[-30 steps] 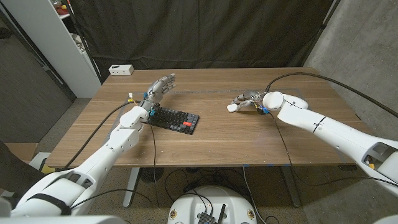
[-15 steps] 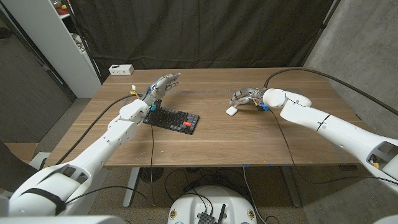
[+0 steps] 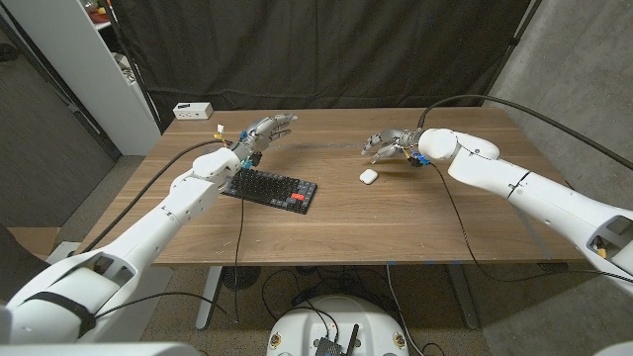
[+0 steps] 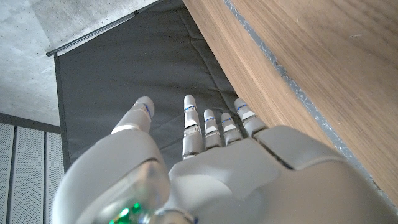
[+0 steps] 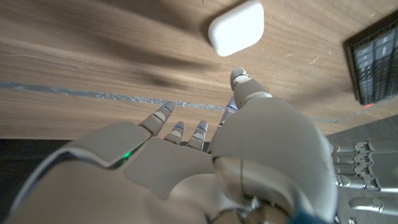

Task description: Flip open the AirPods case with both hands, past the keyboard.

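White AirPods case shut, on table, hands apart.

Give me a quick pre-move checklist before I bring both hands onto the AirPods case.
1. AirPods case free on the table, lid shut: ok.
2. Right hand empty, just beyond the case: ok.
3. Left hand empty, fingers spread: ok.
4. Left hand near the case: not ok, it hovers past the keyboard, well to the case's left.
5. Bare table between keyboard and case for the left hand's approach: ok.
6. Which way the lid's hinge faces: cannot tell.
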Robot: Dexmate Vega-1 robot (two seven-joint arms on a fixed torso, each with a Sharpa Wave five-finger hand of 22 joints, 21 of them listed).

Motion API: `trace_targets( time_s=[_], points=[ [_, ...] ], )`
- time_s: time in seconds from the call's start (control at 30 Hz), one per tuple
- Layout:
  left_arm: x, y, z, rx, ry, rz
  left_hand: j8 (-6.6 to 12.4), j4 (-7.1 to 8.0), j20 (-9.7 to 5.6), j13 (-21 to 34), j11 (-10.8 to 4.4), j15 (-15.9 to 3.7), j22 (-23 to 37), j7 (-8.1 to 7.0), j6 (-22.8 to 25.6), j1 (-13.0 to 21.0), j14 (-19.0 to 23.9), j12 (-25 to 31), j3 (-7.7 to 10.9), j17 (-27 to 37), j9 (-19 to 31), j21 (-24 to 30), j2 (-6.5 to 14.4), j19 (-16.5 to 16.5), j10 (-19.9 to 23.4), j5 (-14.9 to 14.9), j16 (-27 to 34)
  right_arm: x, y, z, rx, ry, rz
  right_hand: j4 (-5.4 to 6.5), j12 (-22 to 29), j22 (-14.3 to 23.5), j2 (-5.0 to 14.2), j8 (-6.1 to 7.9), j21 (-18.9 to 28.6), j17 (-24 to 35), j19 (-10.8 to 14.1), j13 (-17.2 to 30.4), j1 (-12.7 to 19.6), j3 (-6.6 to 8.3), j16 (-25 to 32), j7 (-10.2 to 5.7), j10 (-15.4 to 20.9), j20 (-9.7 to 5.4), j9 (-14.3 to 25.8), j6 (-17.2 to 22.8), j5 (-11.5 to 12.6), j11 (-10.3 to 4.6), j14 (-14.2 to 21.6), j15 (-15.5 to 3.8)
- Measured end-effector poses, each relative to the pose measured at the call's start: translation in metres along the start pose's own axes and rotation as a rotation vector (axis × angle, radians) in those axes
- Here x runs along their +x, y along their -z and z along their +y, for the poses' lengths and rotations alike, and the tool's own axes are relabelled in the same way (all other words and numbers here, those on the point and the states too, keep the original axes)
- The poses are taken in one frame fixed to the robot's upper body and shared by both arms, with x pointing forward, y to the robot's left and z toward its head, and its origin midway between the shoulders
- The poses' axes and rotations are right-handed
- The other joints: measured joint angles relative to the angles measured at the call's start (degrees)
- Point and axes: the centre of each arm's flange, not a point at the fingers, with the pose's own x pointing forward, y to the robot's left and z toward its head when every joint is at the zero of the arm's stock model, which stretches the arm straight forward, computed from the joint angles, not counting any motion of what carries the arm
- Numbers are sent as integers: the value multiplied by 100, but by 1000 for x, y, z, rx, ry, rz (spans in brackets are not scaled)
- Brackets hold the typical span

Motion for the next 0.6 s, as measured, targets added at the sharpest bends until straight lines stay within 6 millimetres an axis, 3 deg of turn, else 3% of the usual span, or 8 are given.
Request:
trace_targets(
  time_s=[0.1,0.6],
  points=[
    [1,-1,-2,2,6,2,0,-7,0,0,0,0,0,0,0,22,0,0,-7,0,0,0,-22,0,0,0,0,0,0,3,-27,-51,12,-34,-33,0,38,-113,0,0,-115,0,147,34,0,-2,-208,1,-60,-237,63,-53,-108,9],
    [3,-5,-7,15,14,-3,-1,-30,-31,1,-1,0,0,-21,-22,22,1,0,-31,-1,-1,0,-22,-31,0,0,0,0,5,16,-135,-146,32,-24,-99,0,146,-202,0,-1,-220,1,536,169,0,-11,-731,-103,-182,-864,220,-143,-109,10]
  ],
)
